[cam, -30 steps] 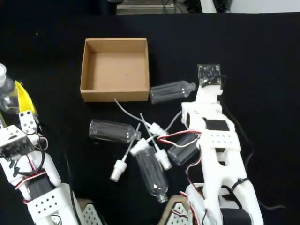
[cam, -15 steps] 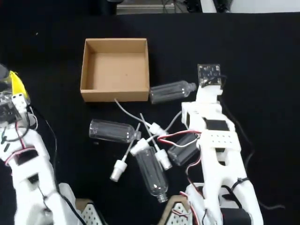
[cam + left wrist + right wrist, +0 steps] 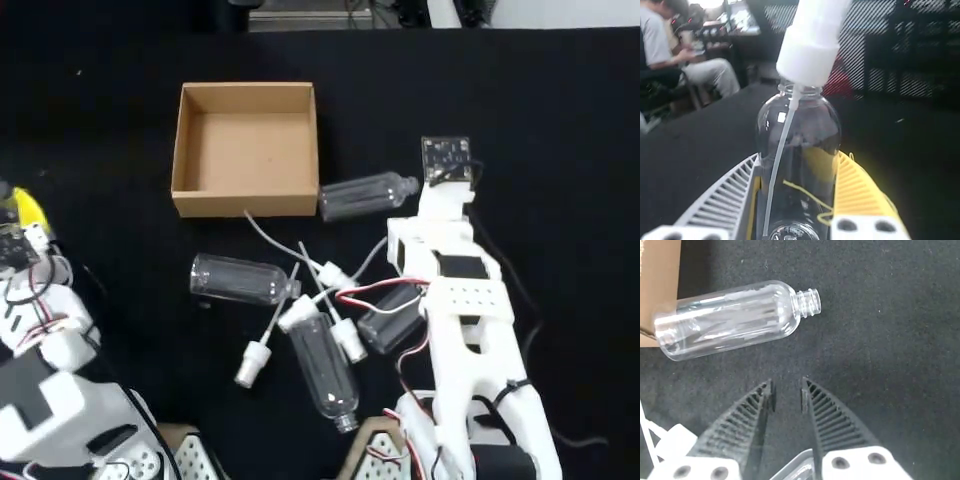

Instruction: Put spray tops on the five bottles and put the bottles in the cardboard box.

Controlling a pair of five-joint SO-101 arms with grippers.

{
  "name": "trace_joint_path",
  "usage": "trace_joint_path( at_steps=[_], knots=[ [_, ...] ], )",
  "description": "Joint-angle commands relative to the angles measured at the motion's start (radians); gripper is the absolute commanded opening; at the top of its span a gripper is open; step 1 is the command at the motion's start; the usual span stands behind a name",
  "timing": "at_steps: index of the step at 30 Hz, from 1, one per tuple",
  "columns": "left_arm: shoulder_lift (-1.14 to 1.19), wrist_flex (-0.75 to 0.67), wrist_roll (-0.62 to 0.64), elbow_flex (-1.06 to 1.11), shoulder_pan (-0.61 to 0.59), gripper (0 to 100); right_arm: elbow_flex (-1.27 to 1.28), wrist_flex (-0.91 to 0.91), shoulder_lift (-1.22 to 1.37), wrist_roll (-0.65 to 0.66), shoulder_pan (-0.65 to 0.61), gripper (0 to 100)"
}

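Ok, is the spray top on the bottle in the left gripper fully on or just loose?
Loose: the spray top leans tilted over the neck of the bottle, its tube down inside.

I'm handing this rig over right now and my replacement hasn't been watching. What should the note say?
Left gripper: shut on a bottle; a spray top sits tilted on its neck, tube inside, not screwed down.
Right gripper: open, empty, near a capless bottle lying beside the cardboard box, which holds nothing.
Three more capless bottles and loose spray tops lie in front of the box.
Done: no bottle finished. Left: seat this top, cap the rest, box all five.
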Motion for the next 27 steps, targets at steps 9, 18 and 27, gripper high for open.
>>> trace_joint_path(
  at_steps=[9, 18, 27],
  knots=[
    [0.307, -0.032, 0.012, -0.252, -0.14, 3, -0.007, -0.021, -0.016, -0.009, 0.006, 6.4],
    [0.377, -0.032, 0.11, -0.341, -0.174, 3, -0.005, -0.02, -0.016, -0.009, 0.008, 6.4],
    [0.465, -0.077, 0.146, -0.464, -0.2, 3, -0.005, -0.02, -0.016, -0.009, 0.008, 6.4]
  ],
)
